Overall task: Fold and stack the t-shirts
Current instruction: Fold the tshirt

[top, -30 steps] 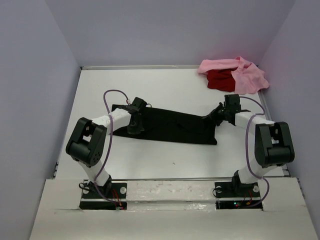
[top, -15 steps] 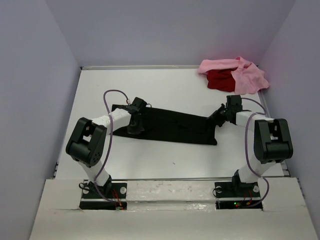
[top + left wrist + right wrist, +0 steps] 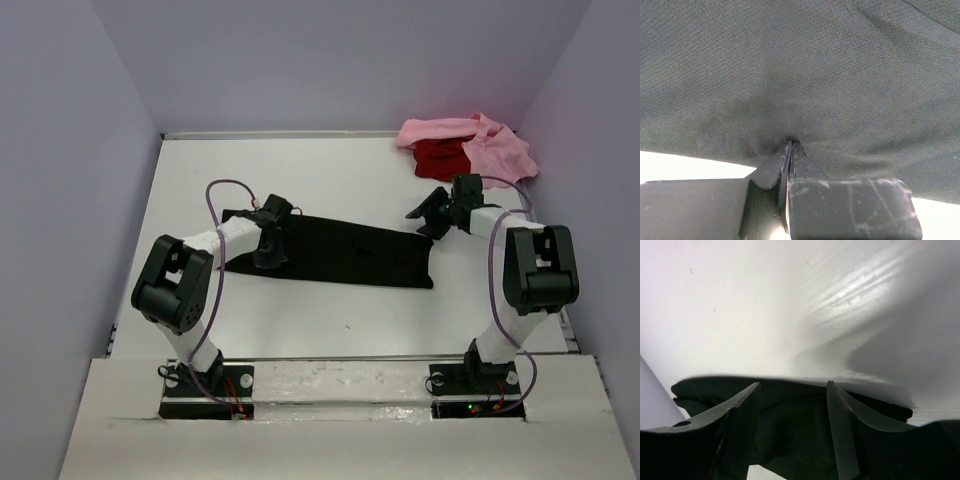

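Observation:
The black t-shirt [image 3: 350, 255] lies folded into a long strip across the middle of the white table [image 3: 300, 170]. My left gripper [image 3: 268, 252] rests on its left part and is shut on a pinch of black cloth [image 3: 815, 65], with the jaws [image 3: 791, 144] pressed together. My right gripper [image 3: 420, 222] hovers open just past the strip's right end. Between its spread fingers [image 3: 794, 385] the black cloth [image 3: 790, 425] lies loose and ungripped. The light pink t-shirt [image 3: 495, 155] and the red t-shirt [image 3: 440, 158] lie crumpled together at the back right corner.
Lilac walls [image 3: 100, 150] close in the table on the left, back and right. The pink and red heap sits close behind the right arm [image 3: 530, 270]. A purple cable [image 3: 225, 195] loops above the left arm.
The right gripper has opened and let go of the black shirt's right end, then drawn back toward the far right. That end now lies flat. The left gripper has not moved.

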{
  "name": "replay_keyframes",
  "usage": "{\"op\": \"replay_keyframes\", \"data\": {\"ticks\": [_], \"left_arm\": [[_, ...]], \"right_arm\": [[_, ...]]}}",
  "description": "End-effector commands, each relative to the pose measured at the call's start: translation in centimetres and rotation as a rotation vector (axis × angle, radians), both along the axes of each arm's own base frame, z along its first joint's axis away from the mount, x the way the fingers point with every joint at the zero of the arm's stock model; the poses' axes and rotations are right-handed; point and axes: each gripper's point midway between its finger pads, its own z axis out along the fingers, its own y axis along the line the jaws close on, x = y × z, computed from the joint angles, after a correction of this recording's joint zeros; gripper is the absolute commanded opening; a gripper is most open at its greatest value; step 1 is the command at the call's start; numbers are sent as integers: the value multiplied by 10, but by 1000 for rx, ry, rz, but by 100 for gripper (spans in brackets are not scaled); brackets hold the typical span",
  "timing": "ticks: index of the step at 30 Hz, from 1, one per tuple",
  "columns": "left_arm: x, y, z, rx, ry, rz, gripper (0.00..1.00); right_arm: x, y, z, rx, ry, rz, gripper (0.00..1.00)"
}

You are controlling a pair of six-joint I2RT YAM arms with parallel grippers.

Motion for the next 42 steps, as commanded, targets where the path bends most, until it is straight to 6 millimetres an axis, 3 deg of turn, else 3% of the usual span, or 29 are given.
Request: {"op": "replay_keyframes", "data": {"ticks": [1, 6, 9, 15, 19, 30, 34, 42], "left_arm": [[-5, 9, 8, 25, -1, 5, 7], [-1, 7, 9, 20, -7, 7, 7], [2, 6, 10, 16, -12, 7, 7], [7, 2, 14, 8, -19, 9, 7], [12, -5, 20, -18, -28, 1, 7], [23, -17, 38, -73, -55, 4, 7], [24, -56, 46, -206, -40, -86, 9], [28, -105, 62, -385, -32, -144, 12]], "right_arm": [[22, -16, 48, -103, -118, 3, 63], [18, -6, 98, -60, -143, 60, 59], [12, 7, 104, 16, -143, 90, 53], [-11, 30, 88, 129, -103, 136, 42], [-29, 44, 67, 167, -57, 161, 0], [-62, 58, 28, 178, 25, 210, 0], [-72, 57, 12, 148, 59, 217, 0], [-90, 52, -15, 98, 147, 241, 0]]}}
